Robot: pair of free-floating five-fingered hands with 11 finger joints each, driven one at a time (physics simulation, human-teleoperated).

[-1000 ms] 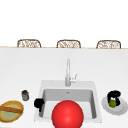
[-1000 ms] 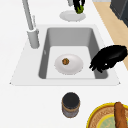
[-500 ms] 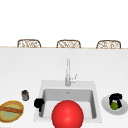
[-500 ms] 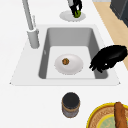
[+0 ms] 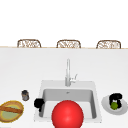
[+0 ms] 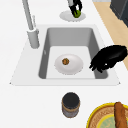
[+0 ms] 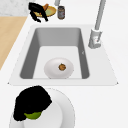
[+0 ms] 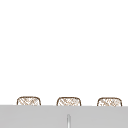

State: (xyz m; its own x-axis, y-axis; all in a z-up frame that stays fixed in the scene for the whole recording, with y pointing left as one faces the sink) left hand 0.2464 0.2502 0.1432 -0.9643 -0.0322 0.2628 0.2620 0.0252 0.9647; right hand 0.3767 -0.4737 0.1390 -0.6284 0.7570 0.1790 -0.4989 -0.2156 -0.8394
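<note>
Fingers of the right hand curl round what looks like a lime on the right plate; left hand hovers, relaxed, over the sink's left rim.

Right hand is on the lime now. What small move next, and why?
Probably open the fingers and leave the lime on the plate. The right hand is curled round the lime, which seems to rest on the white plate beside the sink, so it can be let go there.
</note>
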